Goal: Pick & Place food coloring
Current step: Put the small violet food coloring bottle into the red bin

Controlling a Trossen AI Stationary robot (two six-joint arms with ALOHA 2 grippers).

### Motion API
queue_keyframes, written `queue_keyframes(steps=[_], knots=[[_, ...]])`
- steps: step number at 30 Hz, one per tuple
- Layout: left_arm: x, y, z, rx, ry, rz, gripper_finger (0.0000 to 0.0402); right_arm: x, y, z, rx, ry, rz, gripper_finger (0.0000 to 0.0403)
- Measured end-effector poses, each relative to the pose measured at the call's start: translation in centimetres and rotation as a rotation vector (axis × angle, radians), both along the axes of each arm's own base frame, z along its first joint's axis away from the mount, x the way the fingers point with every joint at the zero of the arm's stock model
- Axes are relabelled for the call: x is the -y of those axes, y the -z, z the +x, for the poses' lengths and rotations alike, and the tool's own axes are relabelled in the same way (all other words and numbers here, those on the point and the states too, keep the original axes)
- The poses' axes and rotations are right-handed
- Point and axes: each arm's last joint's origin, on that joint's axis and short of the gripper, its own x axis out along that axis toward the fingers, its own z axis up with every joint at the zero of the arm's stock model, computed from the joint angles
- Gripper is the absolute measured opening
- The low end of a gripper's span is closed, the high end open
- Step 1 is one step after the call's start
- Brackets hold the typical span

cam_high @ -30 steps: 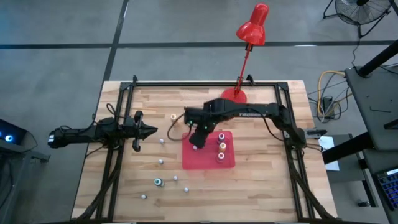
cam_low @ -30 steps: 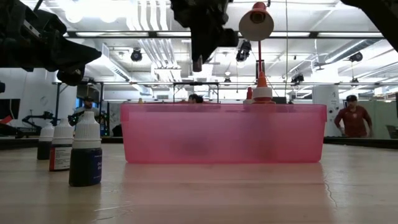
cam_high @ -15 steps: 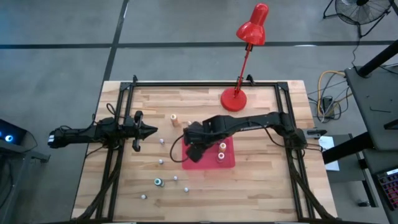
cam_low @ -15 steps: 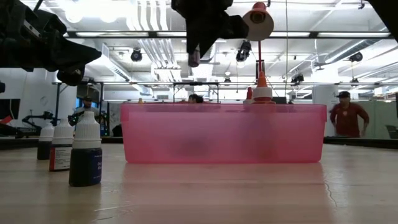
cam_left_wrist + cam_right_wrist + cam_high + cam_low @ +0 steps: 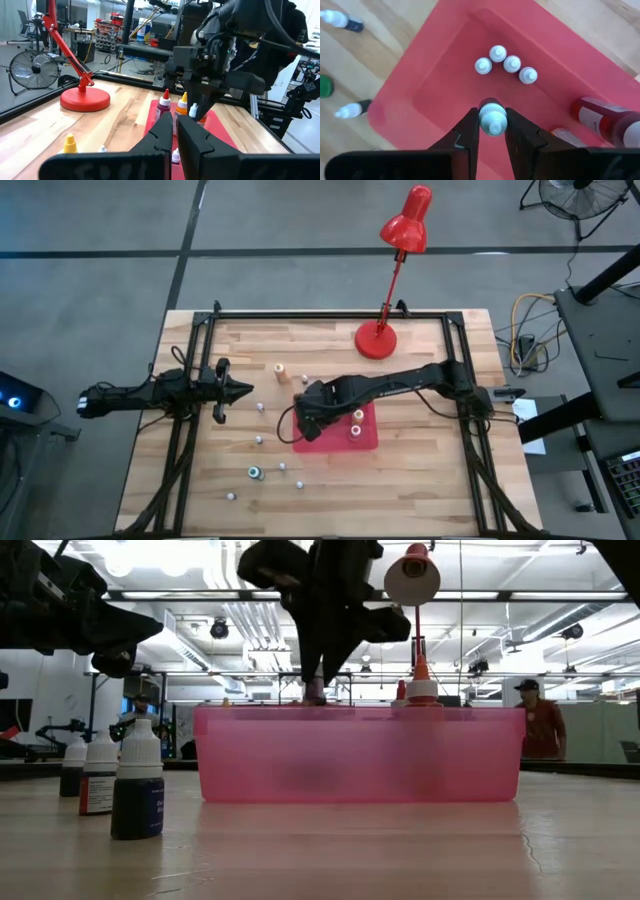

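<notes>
Right pincer (image 5: 492, 131), clamped on a white-capped food coloring bottle (image 5: 492, 119), hangs upright over the red tray (image 5: 445, 65) at frame centre, four bottles (image 5: 505, 63) beyond; left pincer (image 5: 243, 390) waits shut.

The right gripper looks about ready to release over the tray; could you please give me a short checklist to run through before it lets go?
1. Bottle held: ok. The right gripper is shut on a small white-capped bottle.
2. Over the tray: ok. The right wrist view shows the red tray directly below the bottle.
3. Drop spot free: ok. The four small bottles already in the tray stand apart from the held one.
4. Larger bottles clear: ok. The red-labelled bottle sits off at the tray's side.
5. Height above tray floor: cannot tell; in the low view the fingers reach about to the rim.
6. Left gripper out of the way: ok, shut and away from the tray.
</notes>
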Motion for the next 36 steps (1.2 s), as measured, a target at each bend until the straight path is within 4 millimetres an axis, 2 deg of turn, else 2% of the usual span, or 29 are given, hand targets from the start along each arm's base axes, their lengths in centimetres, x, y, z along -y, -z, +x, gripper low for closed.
queue_keyframes(steps=[11,16,21,27,36], knots=[[0.0,0.0,0.0,0.000,0.000,0.000,0.0000,0.0,0.9,0.8,0.067,0.003,-0.029,0.0054],[0.0,0.0,0.0,0.000,0.000,0.000,0.0000,-0.5,2.4,2.0,0.038,-0.024,-0.014,0.0053],[0.0,0.0,0.0,0.000,0.000,0.000,0.0000,-0.8,2.7,3.0,0.004,-0.057,-0.007,0.0053],[0.0,0.0,0.0,0.000,0.000,0.000,0.0000,-0.6,2.4,2.9,-0.041,-0.074,-0.016,0.0052],[0.0,0.0,0.0,0.000,0.000,0.000,0.0000,-0.4,3.4,2.7,-0.076,-0.057,-0.014,0.0052]])
